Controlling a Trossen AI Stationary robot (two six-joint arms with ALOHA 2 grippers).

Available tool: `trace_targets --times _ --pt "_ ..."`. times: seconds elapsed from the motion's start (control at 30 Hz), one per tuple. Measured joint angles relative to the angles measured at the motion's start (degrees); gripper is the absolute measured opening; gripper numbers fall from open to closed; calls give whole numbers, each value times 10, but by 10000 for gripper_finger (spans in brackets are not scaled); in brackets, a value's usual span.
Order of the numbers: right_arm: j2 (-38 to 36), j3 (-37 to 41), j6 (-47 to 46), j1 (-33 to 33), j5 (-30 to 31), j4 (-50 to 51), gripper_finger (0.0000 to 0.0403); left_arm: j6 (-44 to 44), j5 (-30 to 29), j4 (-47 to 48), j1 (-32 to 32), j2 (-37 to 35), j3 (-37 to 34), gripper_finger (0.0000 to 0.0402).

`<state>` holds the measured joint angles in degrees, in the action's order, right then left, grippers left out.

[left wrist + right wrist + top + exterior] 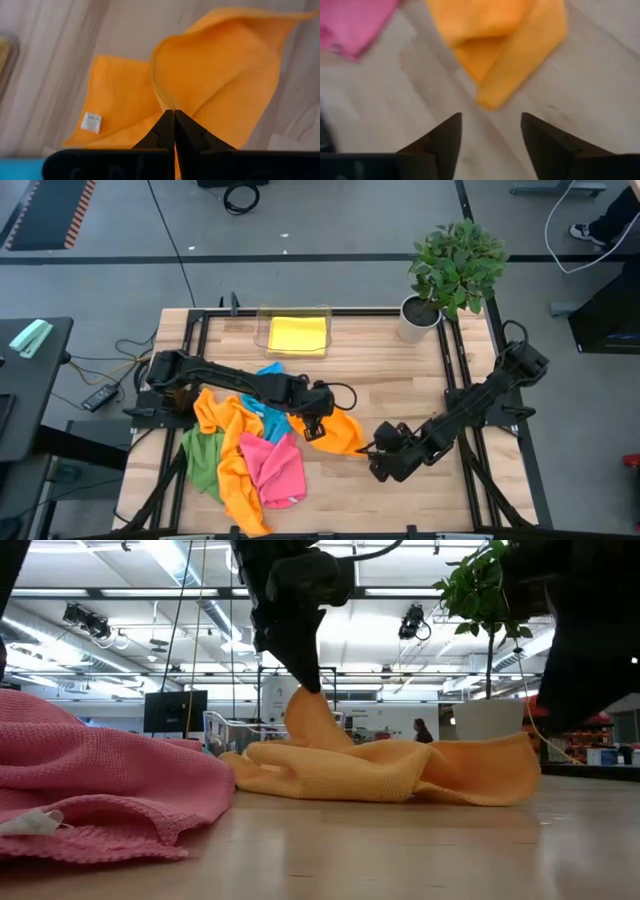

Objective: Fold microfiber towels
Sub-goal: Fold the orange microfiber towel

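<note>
An orange microfiber towel (343,432) lies crumpled on the table's middle, one part drawn up into a peak (310,710). My left gripper (174,114) is shut on that peak, reaching in from the table's left (320,416). My right gripper (491,131) stands open just right of the towel (369,448), and a folded corner of the towel (492,97) lies a little ahead of its fingertips, untouched. More towels lie heaped at the near left: orange (238,470), pink (275,465), green (203,458) and blue (268,415). My left gripper pinches the orange towel at its hemmed edge (167,102) between the two shut fingertips. The fingers slant down from above and from the table's left. The cloth rises in a peak under the fingers (305,680), and the rest of the towel (400,772) lies slack on the table.
A clear tray (266,330) at the far edge holds a folded yellow towel (298,335). A potted plant (452,265) stands at the far right corner. Bare wood lies between the tray and the orange towel and along the near right.
</note>
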<state>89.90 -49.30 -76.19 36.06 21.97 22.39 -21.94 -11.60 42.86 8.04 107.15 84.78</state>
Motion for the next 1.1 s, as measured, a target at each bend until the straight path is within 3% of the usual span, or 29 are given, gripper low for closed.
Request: trace_targets --times 0.17,0.37,0.5,0.63,0.7,0.83,0.93,1.1 --pt "22 -1 17 -16 -9 -73 256 15 -1 -4 -1 0 0 17" --pt "73 0 16 -32 2 -56 257 23 -1 -10 -2 0 0 6" --pt "75 0 10 -36 35 -41 198 23 -1 -8 -2 0 0 17" --pt "54 0 39 -33 38 -32 62 22 -1 -7 -2 0 0 10" --pt "36 0 62 -29 36 -18 18 22 -1 -7 -2 0 0 6" --pt "-30 -1 68 -27 28 51 7 22 10 2 -2 -5 3 14" --pt "-106 -22 85 -19 32 155 4 20 34 25 1 -34 24 8" --pt "-226 -113 210 -10 72 321 3 39 24 46 6 -117 82 10"
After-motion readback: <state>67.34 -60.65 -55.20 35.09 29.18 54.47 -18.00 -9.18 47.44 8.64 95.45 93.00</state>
